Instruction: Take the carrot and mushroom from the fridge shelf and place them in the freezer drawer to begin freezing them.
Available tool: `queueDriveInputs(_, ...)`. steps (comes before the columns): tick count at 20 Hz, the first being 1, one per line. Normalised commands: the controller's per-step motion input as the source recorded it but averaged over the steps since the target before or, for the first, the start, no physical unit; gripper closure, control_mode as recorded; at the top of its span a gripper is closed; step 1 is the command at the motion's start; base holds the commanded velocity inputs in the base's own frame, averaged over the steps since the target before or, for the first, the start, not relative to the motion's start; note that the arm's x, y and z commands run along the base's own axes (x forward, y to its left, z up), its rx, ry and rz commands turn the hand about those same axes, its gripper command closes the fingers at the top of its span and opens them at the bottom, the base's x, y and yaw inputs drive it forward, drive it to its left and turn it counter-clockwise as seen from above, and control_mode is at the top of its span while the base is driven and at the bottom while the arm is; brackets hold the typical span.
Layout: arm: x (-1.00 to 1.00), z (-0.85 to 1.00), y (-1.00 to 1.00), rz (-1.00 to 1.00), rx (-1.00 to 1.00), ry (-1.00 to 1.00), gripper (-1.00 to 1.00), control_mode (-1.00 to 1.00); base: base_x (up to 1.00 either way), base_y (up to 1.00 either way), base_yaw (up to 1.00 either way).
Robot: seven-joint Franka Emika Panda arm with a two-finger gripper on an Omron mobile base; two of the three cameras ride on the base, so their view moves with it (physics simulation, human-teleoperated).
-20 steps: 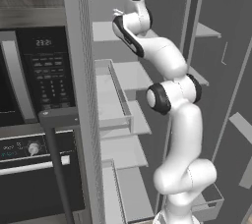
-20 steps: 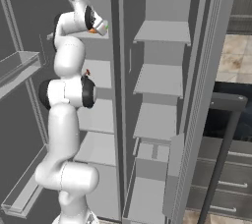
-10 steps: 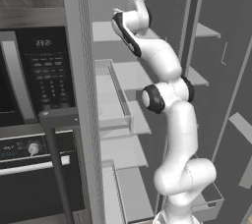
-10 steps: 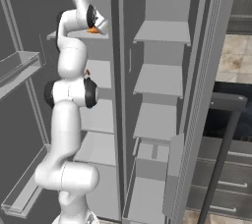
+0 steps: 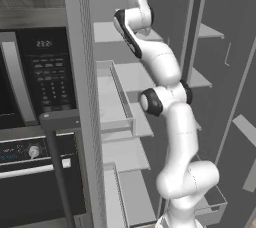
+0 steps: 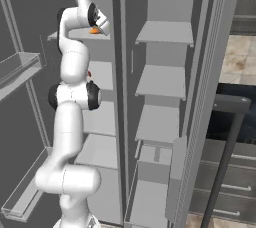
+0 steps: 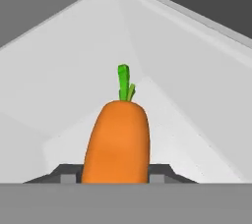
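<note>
The carrot (image 7: 118, 139), bright orange with a small green tip, lies on the top fridge shelf (image 7: 192, 139) and stands right between my fingertips (image 7: 69, 173). My gripper (image 7: 115, 174) is shut on the carrot, with both tips pressed against its sides. In the right base view the gripper (image 6: 101, 26) sits at the top fridge shelf (image 6: 65, 35) with the carrot (image 6: 94, 30) showing as an orange speck at its tip. One shelf down, beside the arm, is a tiny reddish speck (image 6: 89, 74), too small to tell if it is the mushroom.
Pull-out trays with raised rails (image 5: 120, 107) jut out below the top shelf, left of the arm. A vertical divider (image 6: 117, 72) separates a second column of shelves (image 6: 165, 32). A pale box-shaped bin (image 5: 215, 207) sits low by the robot's base. An oven and microwave (image 5: 40, 72) stand at left.
The hand has moved slightly forward onto the top shelf, and the jaws have come in from wide open to the carrot's sides.
</note>
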Motion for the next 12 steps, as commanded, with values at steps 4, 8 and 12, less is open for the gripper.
queueDriveInputs(4,0.0,-0.04,0.27,0.0,0.0,-0.21,1.0,-1.0,0.0,0.0,0.0)
queueDriveInputs(8,-0.02,-0.15,0.08,0.0,-0.02,-0.2,1.0,-1.0,0.0,0.0,0.0)
queueDriveInputs(12,-0.43,0.0,0.03,0.0,-0.01,-0.2,1.0,-1.0,0.0,0.0,0.0)
